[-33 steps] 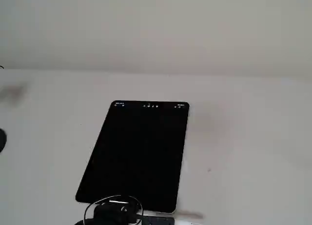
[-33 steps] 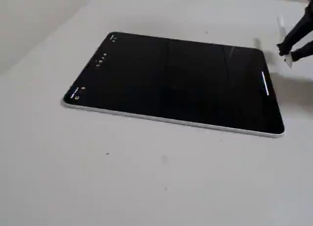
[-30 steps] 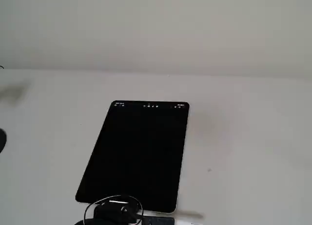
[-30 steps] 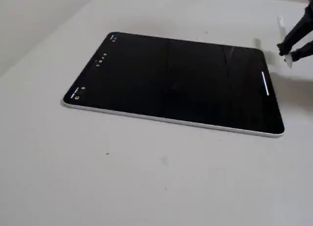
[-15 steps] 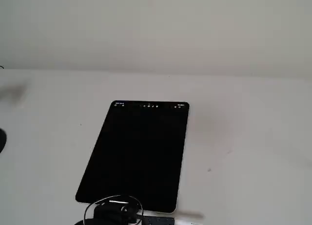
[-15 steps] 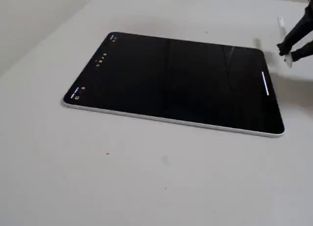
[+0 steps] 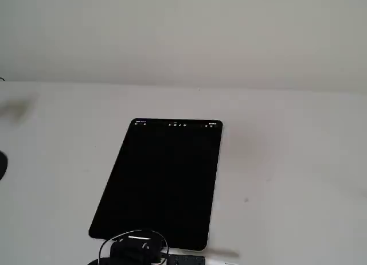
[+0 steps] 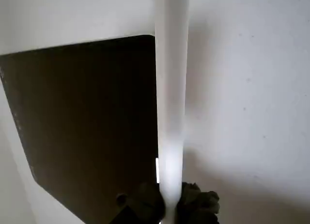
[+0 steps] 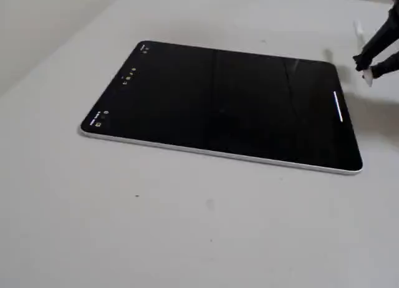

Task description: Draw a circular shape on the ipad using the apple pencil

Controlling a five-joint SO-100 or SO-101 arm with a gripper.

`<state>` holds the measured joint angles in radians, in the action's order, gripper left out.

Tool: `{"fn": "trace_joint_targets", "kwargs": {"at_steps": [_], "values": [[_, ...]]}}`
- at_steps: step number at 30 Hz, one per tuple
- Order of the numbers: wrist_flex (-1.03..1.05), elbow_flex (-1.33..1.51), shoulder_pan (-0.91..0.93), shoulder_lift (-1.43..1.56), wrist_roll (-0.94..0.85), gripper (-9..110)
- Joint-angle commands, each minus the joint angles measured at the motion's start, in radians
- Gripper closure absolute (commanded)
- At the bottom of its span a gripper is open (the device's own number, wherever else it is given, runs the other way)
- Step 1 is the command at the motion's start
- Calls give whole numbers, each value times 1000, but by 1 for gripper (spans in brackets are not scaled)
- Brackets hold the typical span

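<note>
Nothing has shifted over the last second. Black gripper (image 9: 368, 67), clenched on slim white stylus (image 8: 170, 112), still hovers beyond flat black-screened tablet (image 9: 224, 104)'s right edge. Screen blank; drawing unstarted.

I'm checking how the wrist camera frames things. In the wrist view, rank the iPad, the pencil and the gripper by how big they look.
1. iPad: fills most of the left half, partly cut off.
2. Pencil: a long white bar from top to bottom, enlarged by nearness to the lens.
3. Gripper: only its dark tips show at the bottom edge, so its true size is unsure.

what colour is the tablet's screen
Black; the tablet shows it best in a fixed view.
</note>
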<state>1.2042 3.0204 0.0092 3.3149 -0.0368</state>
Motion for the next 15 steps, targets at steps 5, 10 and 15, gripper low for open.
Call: {"fn": "trace_joint_targets", "kwargs": {"at_steps": [5,10,15], "values": [[-25,-3,-23,9,-20,101],[-37,-2,-26,9,-18,101],[-221,17,-67,9,-299,101]]}}
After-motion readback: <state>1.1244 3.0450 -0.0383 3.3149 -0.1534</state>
